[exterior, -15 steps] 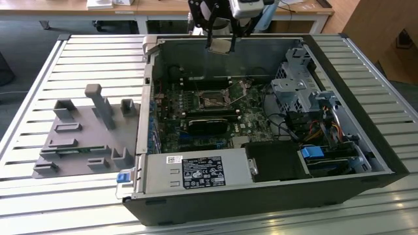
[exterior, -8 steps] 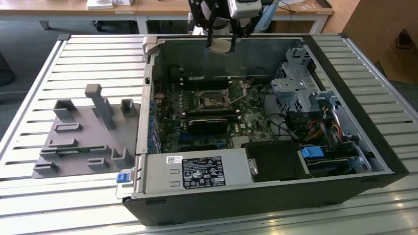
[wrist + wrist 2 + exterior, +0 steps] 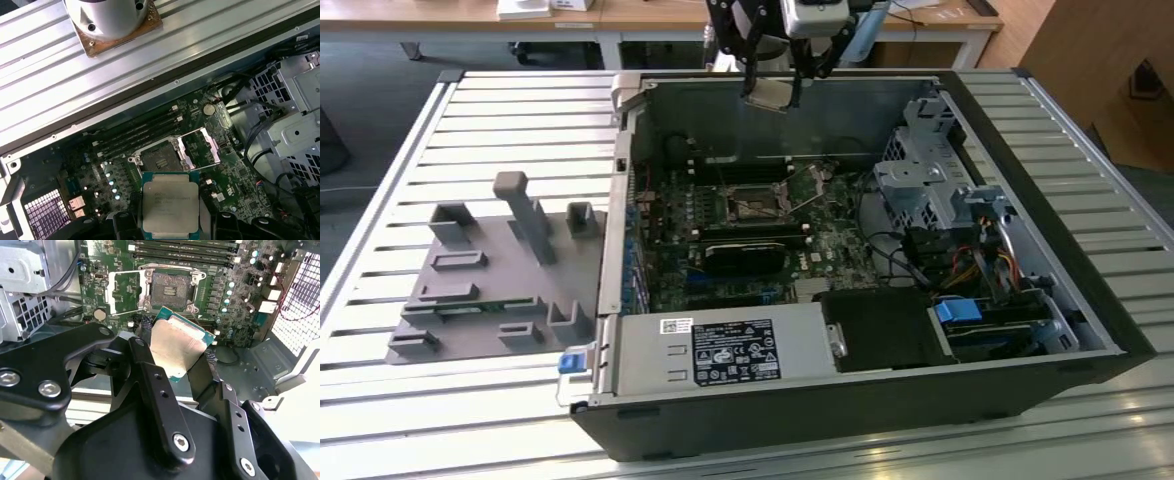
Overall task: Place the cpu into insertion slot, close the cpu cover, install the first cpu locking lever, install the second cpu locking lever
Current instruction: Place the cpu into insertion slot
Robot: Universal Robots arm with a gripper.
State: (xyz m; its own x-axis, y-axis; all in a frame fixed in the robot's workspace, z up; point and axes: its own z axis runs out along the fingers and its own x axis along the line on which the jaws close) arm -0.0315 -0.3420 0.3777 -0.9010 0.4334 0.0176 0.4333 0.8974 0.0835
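Your end effector [image 3: 777,84] is clamped on the cpu [image 3: 170,207], its fingers [image 3: 150,372] closed against two opposite edges. It holds the chip in the air above the open computer case [image 3: 854,420] that sits on the tabletop [image 3: 494,120]. In both wrist views you can see the insertion slot [image 3: 159,161] on the motherboard [image 3: 235,180] lying uncovered, with the cpu cover [image 3: 200,148] swung open just beside it.
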